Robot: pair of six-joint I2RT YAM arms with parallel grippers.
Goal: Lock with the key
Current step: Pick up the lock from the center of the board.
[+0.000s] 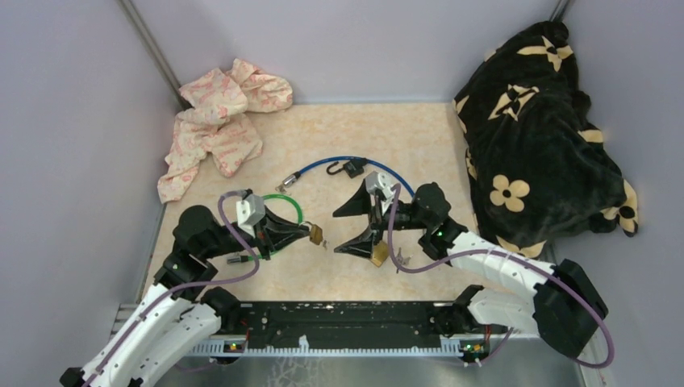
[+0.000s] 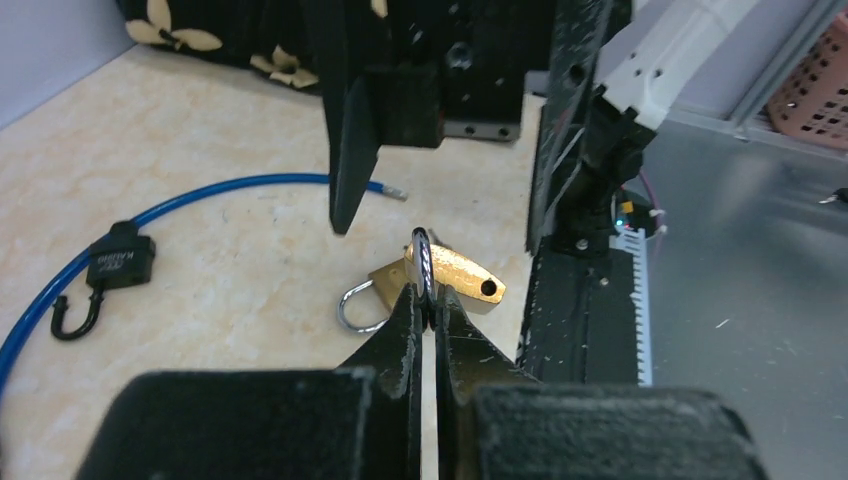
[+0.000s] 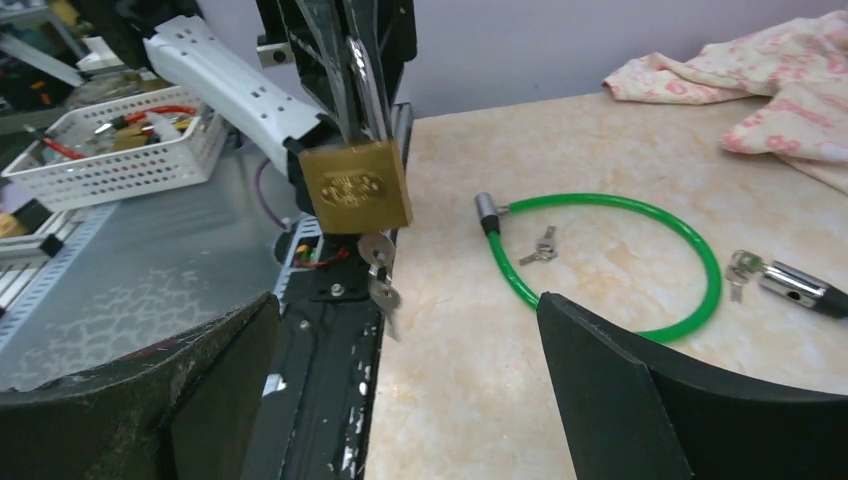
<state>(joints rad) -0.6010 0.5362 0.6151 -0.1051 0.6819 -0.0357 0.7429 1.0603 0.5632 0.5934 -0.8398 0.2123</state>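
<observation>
**Top view**
- Left gripper (image 1: 310,232): fingers pressed together on a small square brass padlock (image 1: 316,235), held over the middle of the mottled beige stone-look worktop (image 1: 363,129).
- Right gripper (image 1: 335,231): black fingers spread wide, facing the left gripper, with the brass padlock just in front of the gap.
- Blue plastic-coated cable (image 1: 319,168): curved on the worktop beyond the right gripper, with a small black padlock (image 1: 352,169) against it.
- Green plastic-coated cable loop (image 1: 294,203): on the worktop, partly under the left gripper.
- Pink floral crumpled cloth (image 1: 218,121): far left corner.
- Black plush blanket with cream flowers (image 1: 532,129): heaped along the right side.

**Left wrist view**
- Left fingers (image 2: 405,325): closed on the padlock's steel shackle (image 2: 422,262). The brass body leans away to the right.
- Right gripper: two black fingers beyond the padlock, one on either side, well apart.
- Silver loop (image 2: 352,308): just beside the padlock, lower left. Cannot tell whether it is a ring or a shackle.
- Black padlock: on the worktop at left, against the blue cable.

**Right wrist view**
- Brass padlock: hangs upright from the left fingers, near the worktop's front edge.
- Small silver keys (image 3: 378,270): dangle just under the padlock's base. Cannot tell whether one sits in the keyhole.
- Right fingers (image 3: 650,400): wide apart at the bottom corners of the view.
- Green cable loop: flat on the worktop, with a loose pair of keys (image 3: 543,243) inside it.
- White plastic mesh basket (image 3: 110,150): off the worktop, at left.
</observation>
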